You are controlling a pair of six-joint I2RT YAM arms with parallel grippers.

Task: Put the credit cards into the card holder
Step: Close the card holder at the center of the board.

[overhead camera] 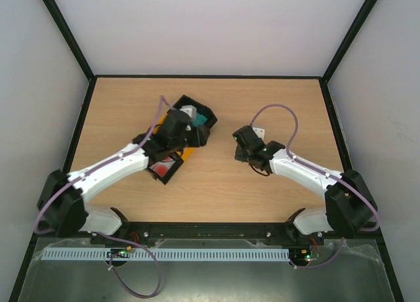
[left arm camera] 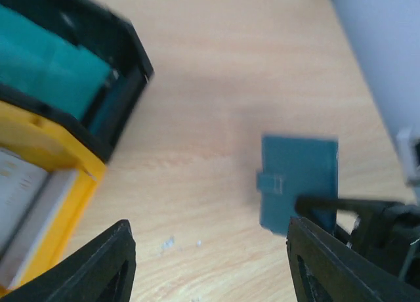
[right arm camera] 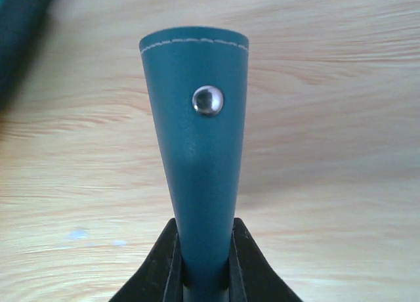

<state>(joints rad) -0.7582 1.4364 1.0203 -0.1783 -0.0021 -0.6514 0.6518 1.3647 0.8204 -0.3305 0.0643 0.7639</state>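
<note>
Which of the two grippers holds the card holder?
The right gripper: it is shut on the slate-blue card holder, while the left gripper is open and holds nothing.

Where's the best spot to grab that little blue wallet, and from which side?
Probably a bare edge, coming in edge-on from the side. The card holder is flat and thin, so two fingers can close across its faces. The right gripper holds it just so, pinching the end far from the snap stud.
</note>
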